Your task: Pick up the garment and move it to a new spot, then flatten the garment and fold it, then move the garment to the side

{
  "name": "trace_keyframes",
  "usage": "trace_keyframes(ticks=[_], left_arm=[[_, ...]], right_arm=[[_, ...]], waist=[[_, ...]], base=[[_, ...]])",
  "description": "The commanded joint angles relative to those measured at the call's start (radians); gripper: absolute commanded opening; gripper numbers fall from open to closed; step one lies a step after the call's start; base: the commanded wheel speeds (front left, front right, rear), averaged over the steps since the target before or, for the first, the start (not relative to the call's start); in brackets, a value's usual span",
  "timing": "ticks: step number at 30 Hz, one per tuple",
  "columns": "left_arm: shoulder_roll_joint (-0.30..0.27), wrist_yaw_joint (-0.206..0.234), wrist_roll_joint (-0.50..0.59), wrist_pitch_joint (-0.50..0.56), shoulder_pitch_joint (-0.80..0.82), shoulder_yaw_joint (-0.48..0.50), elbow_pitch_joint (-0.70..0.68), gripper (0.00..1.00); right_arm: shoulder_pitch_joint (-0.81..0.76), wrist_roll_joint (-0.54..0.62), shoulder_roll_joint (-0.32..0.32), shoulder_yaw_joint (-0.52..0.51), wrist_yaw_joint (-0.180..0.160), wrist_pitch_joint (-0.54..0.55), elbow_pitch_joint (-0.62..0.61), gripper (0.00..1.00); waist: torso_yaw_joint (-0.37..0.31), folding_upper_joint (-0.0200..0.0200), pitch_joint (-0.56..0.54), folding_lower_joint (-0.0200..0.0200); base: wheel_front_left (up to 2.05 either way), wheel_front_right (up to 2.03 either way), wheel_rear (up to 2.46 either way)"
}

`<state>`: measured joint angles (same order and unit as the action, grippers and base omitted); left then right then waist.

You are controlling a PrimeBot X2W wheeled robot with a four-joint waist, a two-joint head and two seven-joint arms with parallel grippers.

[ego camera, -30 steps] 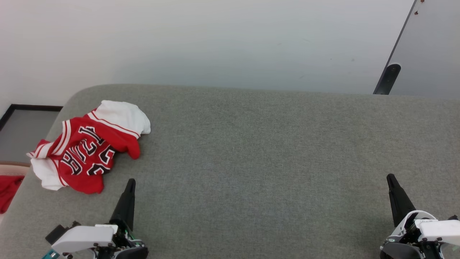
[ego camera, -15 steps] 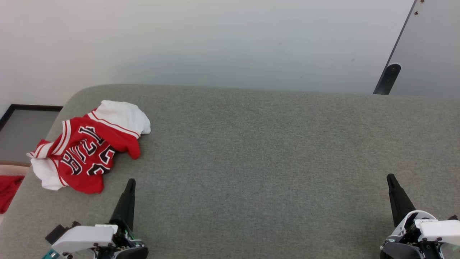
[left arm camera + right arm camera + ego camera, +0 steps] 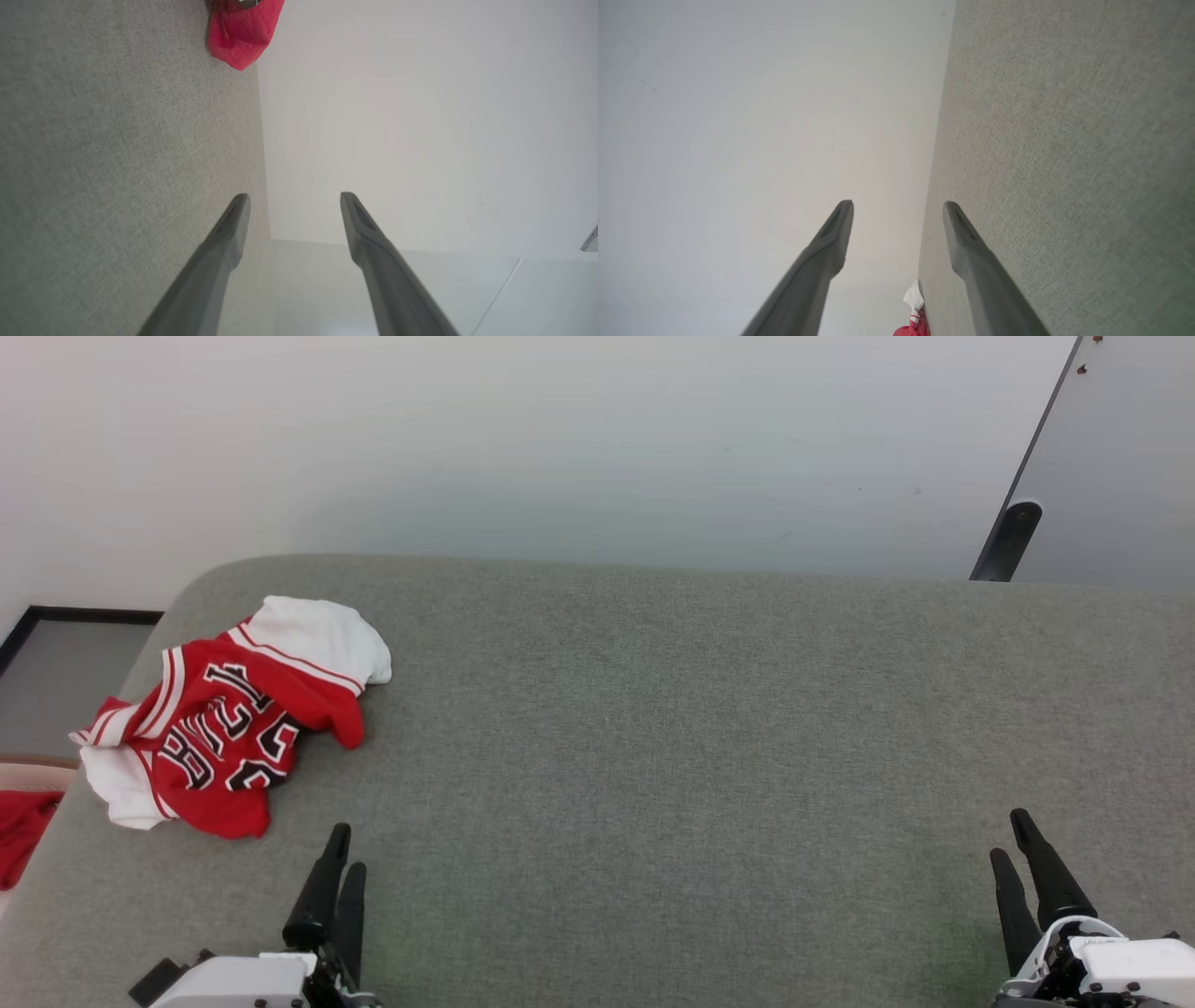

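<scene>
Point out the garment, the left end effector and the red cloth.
garment (image 3: 219, 733), head view, red lettered front
left end effector (image 3: 348, 848), head view, between its fingertips
red cloth (image 3: 21, 831), head view, its middle

Grey fabric surface (image 3: 653, 728), plain white wall (image 3: 560, 439) behind, dark-framed panel (image 3: 65, 663) far left, grey board (image 3: 1120, 476) upper right

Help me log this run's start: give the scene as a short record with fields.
garment: crumpled, at the far left of the grey surface, not held
left tool: open, empty, just short of the garment
right tool: open, empty, at the right, far from the garment
other: plain red cloth off the surface's left edge
task stage: pick-up not yet done
</scene>
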<state>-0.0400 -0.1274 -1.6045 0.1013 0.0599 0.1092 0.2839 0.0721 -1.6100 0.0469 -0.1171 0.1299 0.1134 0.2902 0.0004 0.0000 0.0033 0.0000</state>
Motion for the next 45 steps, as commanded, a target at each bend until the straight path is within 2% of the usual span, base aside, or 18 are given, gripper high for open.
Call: trace_keyframes(ticks=[1, 12, 30, 45], left_arm=[[-0.013, 0.000, 0.017, -0.011, 0.025, 0.000, -0.020, 1.00], [-0.065, 0.000, 0.148, -0.070, 0.041, -0.031, -0.007, 1.00], [-0.119, 0.035, 0.576, -0.148, 0.049, -0.058, -0.035, 1.00], [-0.150, 0.035, 0.829, -0.195, 0.048, -0.079, -0.035, 1.00]], right_arm=[[0.031, 0.005, 0.010, -0.003, 0.000, -0.006, -0.016, 1.00], [0.059, 0.135, 0.054, 0.022, 0.000, -0.057, -0.009, 1.00], [0.104, 0.479, 0.129, 0.081, 0.001, -0.129, 0.004, 1.00], [0.116, 0.705, 0.162, 0.102, 0.001, -0.155, -0.006, 1.00]], waist=[[0.001, 0.0000, 0.000, 0.0000], [0.002, 0.0000, 0.002, 0.0000], [0.002, 0.0000, 0.006, 0.0000], [0.000, 0.0000, 0.010, 0.0000]], base=[[0.00, 0.00, 0.00], [0.00, 0.00, 0.00], [0.00, 0.00, 0.00], [0.00, 0.00, 0.00]])
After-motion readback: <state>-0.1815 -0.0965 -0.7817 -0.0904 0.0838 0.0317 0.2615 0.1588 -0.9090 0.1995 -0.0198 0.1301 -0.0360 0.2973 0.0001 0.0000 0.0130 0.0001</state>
